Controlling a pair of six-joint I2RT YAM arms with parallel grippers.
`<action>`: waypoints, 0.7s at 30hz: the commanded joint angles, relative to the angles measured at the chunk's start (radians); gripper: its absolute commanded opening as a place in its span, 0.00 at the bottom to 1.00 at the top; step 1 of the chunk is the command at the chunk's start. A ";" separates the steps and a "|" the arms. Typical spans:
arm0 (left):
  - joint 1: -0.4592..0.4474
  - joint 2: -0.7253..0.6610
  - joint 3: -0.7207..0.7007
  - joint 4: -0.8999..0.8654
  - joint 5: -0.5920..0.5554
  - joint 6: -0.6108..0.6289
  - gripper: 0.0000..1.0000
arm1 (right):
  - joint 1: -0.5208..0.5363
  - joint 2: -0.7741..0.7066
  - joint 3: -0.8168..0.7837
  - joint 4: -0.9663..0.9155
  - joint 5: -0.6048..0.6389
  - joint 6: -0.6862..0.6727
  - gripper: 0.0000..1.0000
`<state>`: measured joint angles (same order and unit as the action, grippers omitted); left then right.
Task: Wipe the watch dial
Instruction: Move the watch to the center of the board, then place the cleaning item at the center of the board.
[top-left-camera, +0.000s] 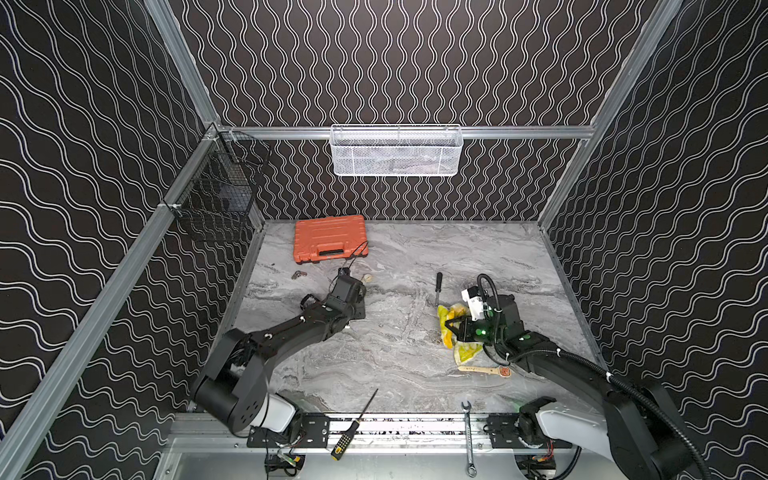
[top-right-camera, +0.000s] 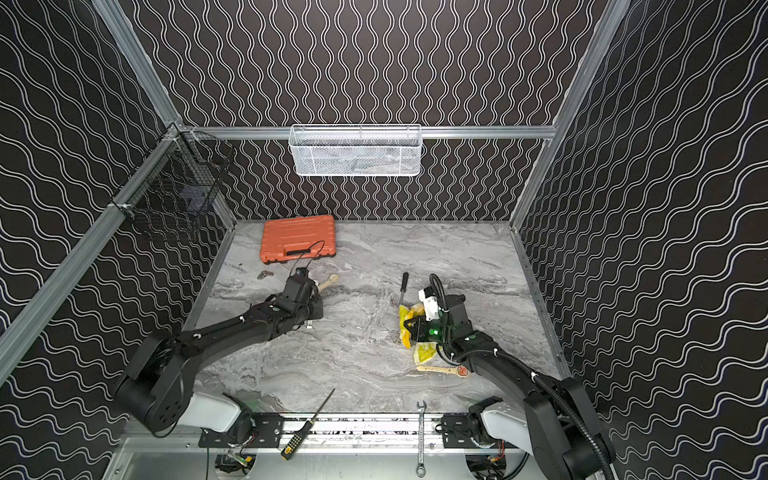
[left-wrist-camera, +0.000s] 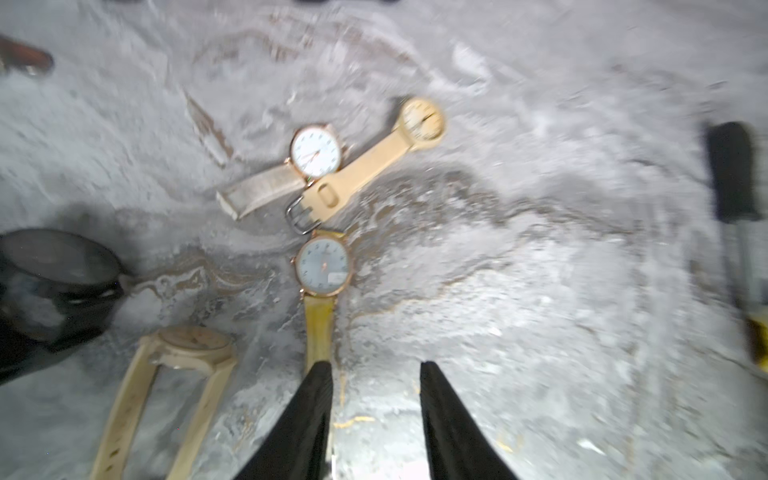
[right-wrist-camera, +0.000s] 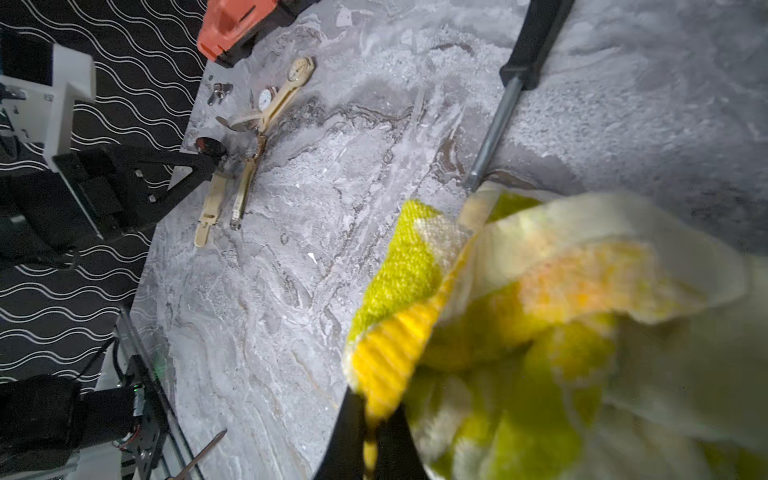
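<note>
On the left part of the surface (left-wrist-camera: 540, 291), the watch (left-wrist-camera: 324, 266) lay dial up just before the left hand (left-wrist-camera: 374, 365), which was spread, one finger over its strap (left-wrist-camera: 319, 332), probably to steady it. The right hand (right-wrist-camera: 376, 409), well apart, pinched the yellow cloth (right-wrist-camera: 540, 311), ready for wiping.

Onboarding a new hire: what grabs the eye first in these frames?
The yellow cloth, pinched in the shut right tool on the right of the table, stands out most. Next come the orange case in the far-left corner and a cluster of watches just ahead of the open left tool.
</note>
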<state>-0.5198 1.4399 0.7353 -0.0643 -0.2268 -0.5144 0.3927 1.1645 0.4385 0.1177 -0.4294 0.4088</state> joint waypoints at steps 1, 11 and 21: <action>-0.019 -0.069 -0.010 0.000 -0.002 0.064 0.42 | 0.001 -0.006 0.049 -0.025 -0.072 -0.008 0.01; -0.029 -0.235 -0.128 0.145 0.084 0.142 0.44 | 0.091 0.063 0.194 0.108 -0.280 0.091 0.00; -0.054 -0.193 -0.208 0.348 0.326 0.187 0.43 | -0.079 0.010 -0.002 -0.156 0.050 0.155 0.28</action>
<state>-0.5598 1.2457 0.5339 0.1745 0.0078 -0.3672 0.3370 1.1683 0.4412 0.0685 -0.4831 0.5385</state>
